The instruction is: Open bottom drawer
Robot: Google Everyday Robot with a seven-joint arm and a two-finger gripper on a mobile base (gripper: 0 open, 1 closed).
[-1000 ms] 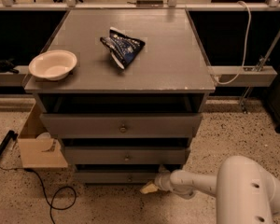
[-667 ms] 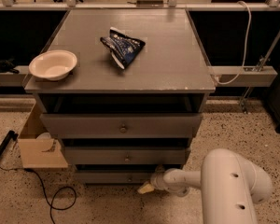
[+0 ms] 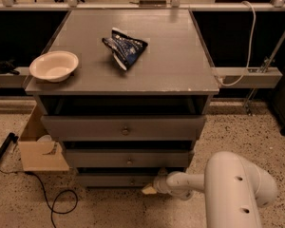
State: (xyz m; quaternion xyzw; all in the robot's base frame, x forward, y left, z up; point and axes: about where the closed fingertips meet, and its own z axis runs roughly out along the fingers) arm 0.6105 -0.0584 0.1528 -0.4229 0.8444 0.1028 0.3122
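The bottom drawer (image 3: pixel 114 180) is the lowest, narrowest grey front of the grey cabinet (image 3: pixel 194 87), with a small round knob (image 3: pixel 131 181) at its centre. It sits about flush with little gap. My gripper (image 3: pixel 149 188) reaches in from the right on a white arm (image 3: pixel 228 184), low near the floor, just right of and slightly below the knob, against the drawer front. Its pale fingertips point left.
On the cabinet top lie a pink-white bowl (image 3: pixel 54 65) at the left and a dark blue chip bag (image 3: pixel 125 50) in the middle. A cardboard box (image 3: pixel 38 148) and a black cable (image 3: pixel 54 201) lie on the floor to the left. Middle drawer (image 3: pixel 128 158) and top drawer (image 3: pixel 123 127) sit above.
The arm has swung left and nearer the cabinet; the gripper has moved slightly left toward the bottom drawer's knob. The drawers have not moved.
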